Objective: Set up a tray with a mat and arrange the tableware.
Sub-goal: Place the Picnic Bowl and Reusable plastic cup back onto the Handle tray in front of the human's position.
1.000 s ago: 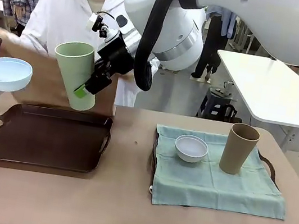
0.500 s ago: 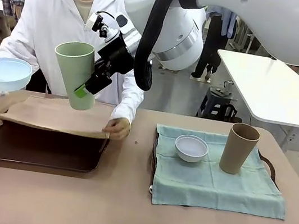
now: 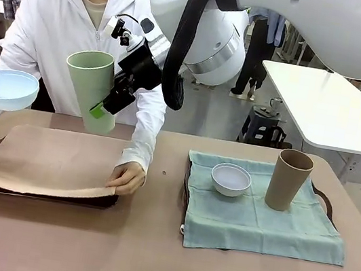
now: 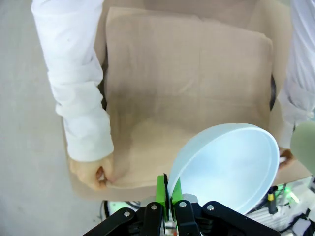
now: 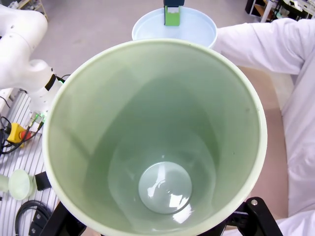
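Across the tabletop [image 3: 148,254], the person's hand [image 3: 126,176] spread the tan mat [image 3: 46,159] over the dark tray [image 3: 98,199]. My right gripper [image 3: 102,108] clasped the green tumbler [image 3: 92,87] aloft; my left gripper [image 4: 169,189] pinched the pale blue bowl [image 3: 8,89]. Next, I judged, both go down onto the mat.

Tan table [image 3: 147,261] spans lower part of front frame. At left of frame, dark brown tray [image 3: 34,191] lies on table, almost covered by beige mat [image 3: 46,159]; mat edges overhang tray. Person's hand [image 3: 126,176] presses mat's corner near frame centre-left. At right of frame, second dark tray [image 3: 325,200], handles showing, lies on table under pale green cloth [image 3: 256,223]. Cloth's lower edge spills onto tabletop. Small dark speck [image 3: 164,172] on table between trays.
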Available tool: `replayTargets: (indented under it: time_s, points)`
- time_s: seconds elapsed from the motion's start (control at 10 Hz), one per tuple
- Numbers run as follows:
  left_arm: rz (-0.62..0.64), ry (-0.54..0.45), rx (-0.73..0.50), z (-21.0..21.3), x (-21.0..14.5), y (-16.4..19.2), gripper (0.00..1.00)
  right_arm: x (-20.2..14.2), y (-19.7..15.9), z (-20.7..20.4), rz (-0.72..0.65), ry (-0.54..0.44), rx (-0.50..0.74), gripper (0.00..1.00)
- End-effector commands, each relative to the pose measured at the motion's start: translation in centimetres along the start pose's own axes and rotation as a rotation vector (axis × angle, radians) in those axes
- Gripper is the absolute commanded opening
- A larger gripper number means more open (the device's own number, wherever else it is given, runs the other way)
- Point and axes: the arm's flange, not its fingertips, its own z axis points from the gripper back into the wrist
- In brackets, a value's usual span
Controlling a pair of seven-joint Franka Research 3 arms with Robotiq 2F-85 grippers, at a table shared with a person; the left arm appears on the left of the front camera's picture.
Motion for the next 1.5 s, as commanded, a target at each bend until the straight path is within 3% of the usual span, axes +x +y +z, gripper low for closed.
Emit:
replayTargets:
  time_s: [0.0,1.4]
  points:
    - [-0.011,-0.009,-0.002,0.16,0.05,0.02,0.00,0.15,0.10,0.11,0.003,-0.003,0.004,0.00]
    - [-0.011,-0.009,-0.002,0.16,0.05,0.02,0.00,0.15,0.10,0.11,0.003,-0.003,0.004,0.00]
